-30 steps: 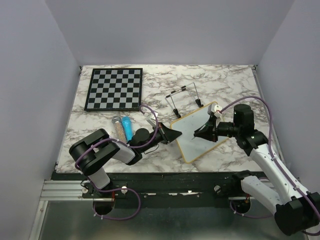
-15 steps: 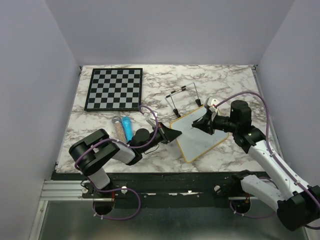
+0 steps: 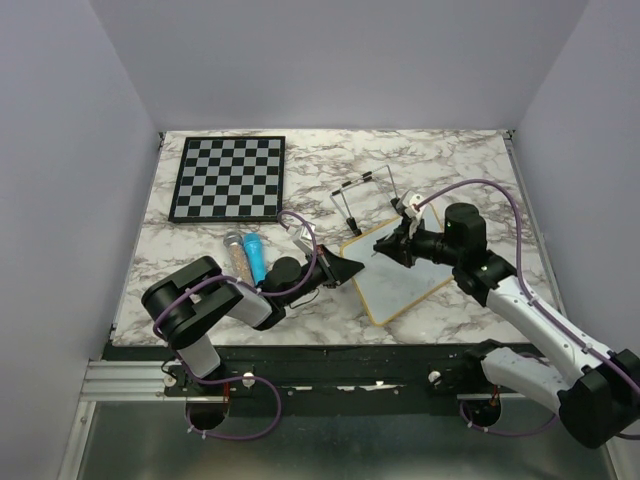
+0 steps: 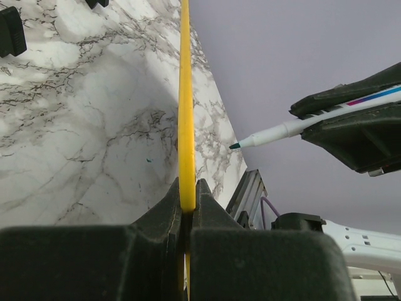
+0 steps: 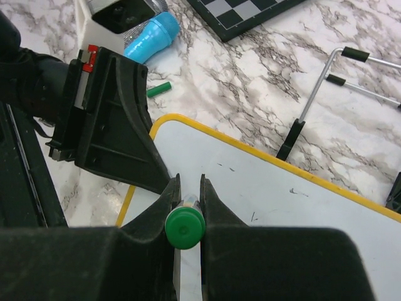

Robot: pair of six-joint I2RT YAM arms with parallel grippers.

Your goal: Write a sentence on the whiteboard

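The writing looks barely begun: the whiteboard (image 3: 405, 278) carries only a few small dark flecks on its white face in the right wrist view, and nothing that reads as a word, so the whole sentence is, as far as I can judge, yet to be put down. The board is held up above the marble table (image 3: 455, 160) toward its near right part, turned at an angle between the two arms; whether it is held fully flat I cannot tell. The left gripper (image 3: 350, 268) is clamped on the board's left edge, the yellowish frame pinched between its fingers in its own wrist view. The right gripper (image 3: 393, 247) is closed around a green marker (image 4: 301, 125), uncapped, its tip pointing at the board's upper left part; whether the tip touches the surface cannot be told. The marker's cap (image 5: 158, 89) lies on the marble just beside the left gripper. Farther off are a chessboard (image 3: 228, 178) at the far left corner, a wire stand (image 3: 363, 193) behind the whiteboard, and a blue cylinder (image 3: 253, 256) with a second, paler one near the left arm. The marker barrel bears a coloured printed stripe, too small to read; no other label is legible.
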